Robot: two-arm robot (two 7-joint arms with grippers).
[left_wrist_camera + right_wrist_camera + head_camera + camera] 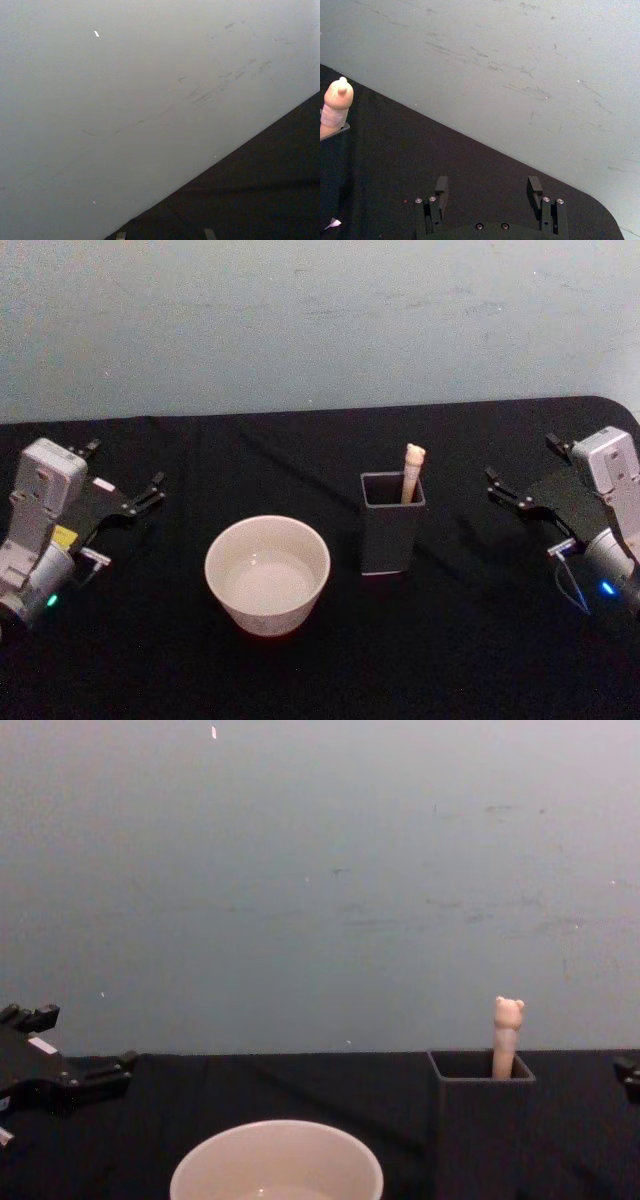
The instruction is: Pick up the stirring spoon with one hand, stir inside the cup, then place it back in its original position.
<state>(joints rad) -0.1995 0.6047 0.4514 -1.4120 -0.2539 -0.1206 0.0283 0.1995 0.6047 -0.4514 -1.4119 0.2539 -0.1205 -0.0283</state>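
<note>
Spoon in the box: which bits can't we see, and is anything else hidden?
Stirring spoon: neck and bowl, hidden inside the dark holder box, head and chest views.
Cup: lower half, cut off by the chest view's bottom edge.
Right gripper: mostly past the chest view's right edge.

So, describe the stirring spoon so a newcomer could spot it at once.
On the black table, right of the cream cup, stands a grey square holder. The stirring spoon stands inside it, its pale beige bear-head handle poking above the rim: the only slim upright thing.
</note>
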